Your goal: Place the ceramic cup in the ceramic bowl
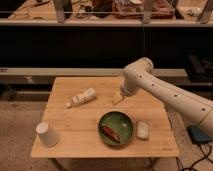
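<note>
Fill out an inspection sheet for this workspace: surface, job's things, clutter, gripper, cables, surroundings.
Surface: wooden table with a slatted top.
Job's things: ceramic cup near the front left corner, well apart from the bowl. The ceramic bowl sits front centre with a reddish item inside.
Clutter: pale bottle lying on its side at rear left, and a small pale object just right of the bowl.
Gripper: gripper over the rear centre of the table, behind the bowl and far from the cup.
Cables: what looks like a dark cable on the floor at right.
Surroundings: dark counter behind the table, with a cluttered top.
</note>
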